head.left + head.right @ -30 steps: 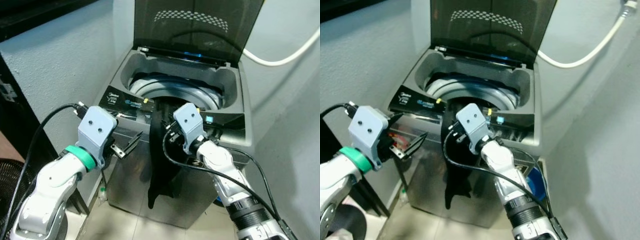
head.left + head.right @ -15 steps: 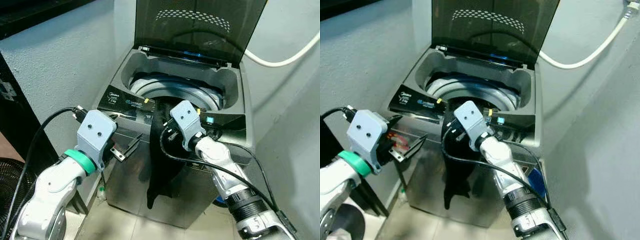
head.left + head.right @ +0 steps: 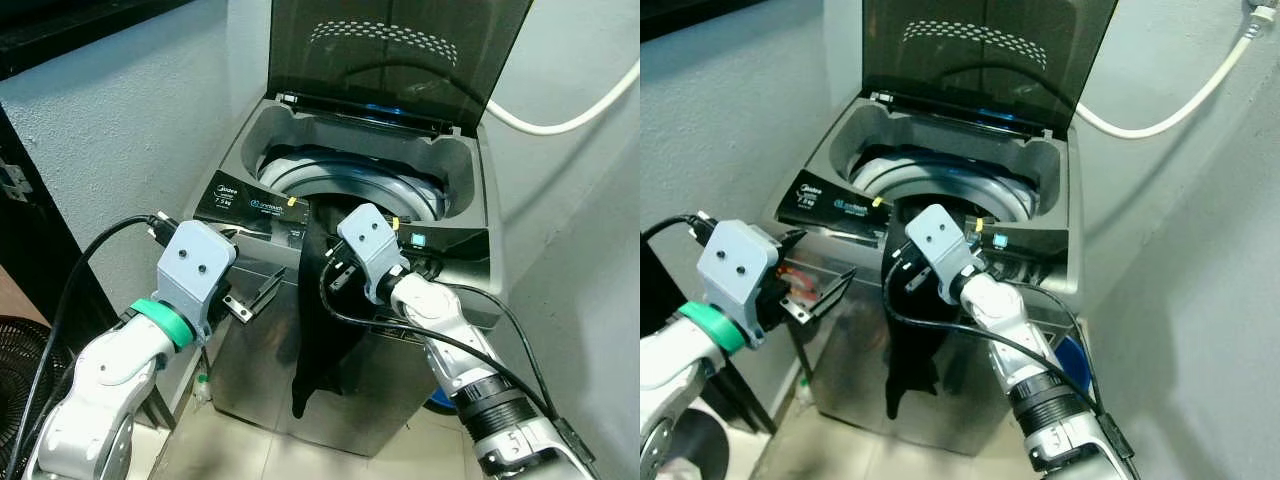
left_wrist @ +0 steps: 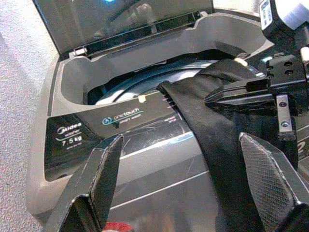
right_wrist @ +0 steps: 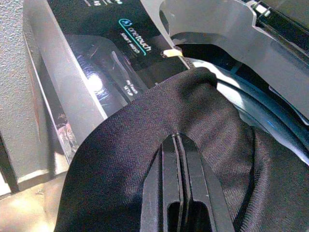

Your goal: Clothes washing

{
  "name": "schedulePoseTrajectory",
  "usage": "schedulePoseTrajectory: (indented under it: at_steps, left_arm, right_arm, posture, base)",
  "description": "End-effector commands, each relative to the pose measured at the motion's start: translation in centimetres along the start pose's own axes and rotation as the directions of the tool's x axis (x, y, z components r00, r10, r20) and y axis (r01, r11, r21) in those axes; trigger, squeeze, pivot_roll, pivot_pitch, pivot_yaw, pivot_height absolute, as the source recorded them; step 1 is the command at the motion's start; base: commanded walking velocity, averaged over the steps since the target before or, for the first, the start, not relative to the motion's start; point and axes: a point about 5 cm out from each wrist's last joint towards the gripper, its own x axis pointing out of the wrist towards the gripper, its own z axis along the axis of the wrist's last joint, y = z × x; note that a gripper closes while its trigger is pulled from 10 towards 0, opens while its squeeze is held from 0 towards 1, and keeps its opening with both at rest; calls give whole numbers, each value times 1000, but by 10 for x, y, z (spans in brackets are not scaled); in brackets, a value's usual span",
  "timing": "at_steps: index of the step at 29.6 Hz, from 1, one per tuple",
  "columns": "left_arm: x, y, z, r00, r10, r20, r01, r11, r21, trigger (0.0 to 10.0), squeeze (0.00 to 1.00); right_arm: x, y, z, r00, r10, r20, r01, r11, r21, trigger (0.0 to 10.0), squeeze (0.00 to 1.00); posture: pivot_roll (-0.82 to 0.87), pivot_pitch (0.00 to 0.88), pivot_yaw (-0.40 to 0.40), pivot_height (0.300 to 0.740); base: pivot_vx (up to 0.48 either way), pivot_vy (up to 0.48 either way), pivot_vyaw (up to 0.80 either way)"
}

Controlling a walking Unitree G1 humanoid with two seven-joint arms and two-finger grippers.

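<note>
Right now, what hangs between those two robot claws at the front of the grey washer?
A black garment, draped over the washer's front edge, hangs between the open left gripper and right gripper, seen in both eye views.

My arms are silver with blue-grey boxy wrist housings, a green ring on the left one, looping black cables, and long black fingers [image 4: 104,179].

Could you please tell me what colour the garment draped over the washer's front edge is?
The garment is plain black; the right wrist view shows it best.

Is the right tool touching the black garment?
Touching. In the right wrist view, the shut fingers of the right tool press into the black garment.
</note>
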Motion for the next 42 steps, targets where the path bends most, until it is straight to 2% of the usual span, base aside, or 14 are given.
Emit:
schedulePoseTrajectory:
  at_steps: [1,7,8,10,11,16,17,18,19,22,28,32,34,42]
  left_arm:
    - [0,-5,2,1000,-12,5,12,1000,-3,10000,0]
    - [3,-8,3,1000,-12,13,12,1000,-9,10000,0]
    - [6,-11,5,1000,-18,24,19,1000,-18,10000,0]
    - [6,-11,5,1000,-18,24,19,1000,-18,10000,0]
    - [9,-14,6,999,-28,34,28,999,-25,10000,0]
    - [12,-17,8,998,-38,46,40,999,-28,10000,0]
    - [12,-17,7,998,-39,45,40,999,-27,10000,0]
    - [12,-17,7,998,-39,45,40,999,-27,10000,0]
    - [11,-17,7,998,-38,44,39,999,-26,10000,0]
    - [11,-17,7,998,-38,41,39,999,-25,10000,0]
    - [9,-17,5,999,-39,37,40,999,-25,10000,0]
    - [11,-16,8,998,-44,48,45,999,-23,10000,0]
    - [11,-15,9,998,-45,52,46,999,-21,10000,0]
    - [11,-12,10,998,-42,52,42,999,-11,10000,0]
  right_arm:
    - [-1,-3,-12,998,-21,-53,22,999,31,0,0]
    - [6,-20,16,988,-129,83,123,989,77,0,0]
    - [9,-35,36,964,-217,157,202,974,104,4275,0]
    - [9,-35,36,964,-217,157,202,974,104,4275,0]
    - [12,-48,54,932,-289,219,270,956,113,10000,0]
    - [11,-68,76,890,-364,276,349,931,102,10000,0]
    - [7,-73,75,893,-359,271,352,933,75,10000,337]
    - [7,-73,75,893,-359,271,352,933,75,10000,337]
    - [5,-76,73,899,-350,263,348,936,57,10000,922]
    - [-1,-76,67,922,-305,240,305,952,39,10000,1000]
    - [-18,-73,50,970,-167,178,165,986,27,10000,1000]
    - [-46,-61,29,983,94,156,-125,971,203,10000,1000]
    - [-51,-59,26,976,142,163,-177,958,227,10000,1000]
    - [-58,-55,10,973,204,111,-223,955,197,10000,1000]
  posture:
    - [162,30,-54,740]
    - [153,33,-50,740]
    - [146,33,-49,740]
    - [146,33,-49,740]
    - [141,30,-48,740]
    - [142,28,-49,740]
    - [144,27,-52,740]
    - [144,27,-52,740]
    - [144,27,-52,740]
    - [142,26,-54,740]
    - [138,25,-53,740]
    - [133,24,-53,740]
    - [128,22,-52,740]
    - [130,26,-56,740]
  base:
    - [0,0,0]
    - [0,0,0]
    - [0,0,0]
    - [0,0,0]
    - [0,0,0]
    - [0,0,0]
    - [0,0,0]
    - [0,0,0]
    - [0,0,0]
    - [0,0,0]
    - [0,0,0]
    - [0,0,0]
    - [0,0,0]
    - [0,0,0]
